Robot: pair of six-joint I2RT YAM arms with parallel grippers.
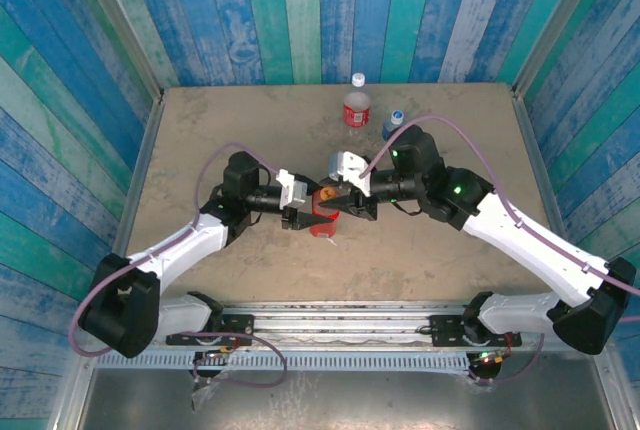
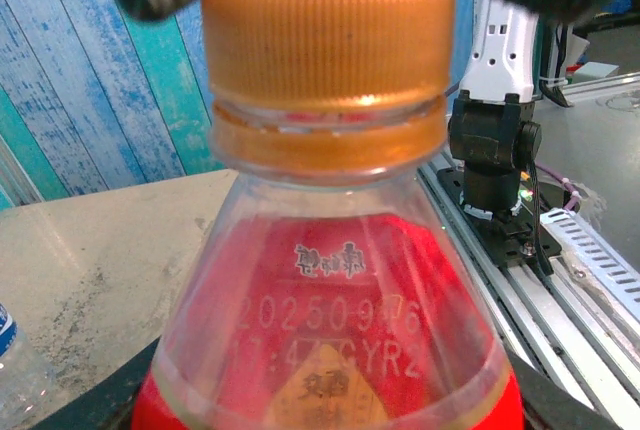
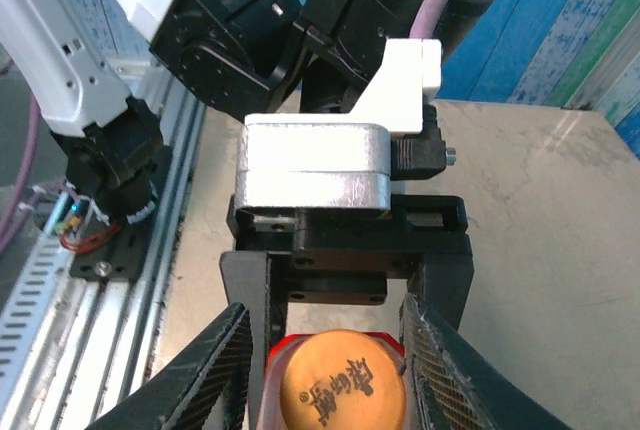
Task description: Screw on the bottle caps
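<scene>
The red bottle (image 1: 322, 216) is at the middle of the table, gripped around its body by the left gripper (image 1: 300, 214). Its shoulder is clear plastic over a red label with printed code, and the ribbed orange cap (image 2: 328, 30) sits on the neck above a matching ring. The right gripper (image 1: 347, 205) has its fingers (image 3: 205, 380) close on either side of that cap; I cannot tell whether they pinch it. On the far side stand the red-label bottle (image 1: 357, 108) and the blue-label bottle (image 1: 392, 127), both capped.
</scene>
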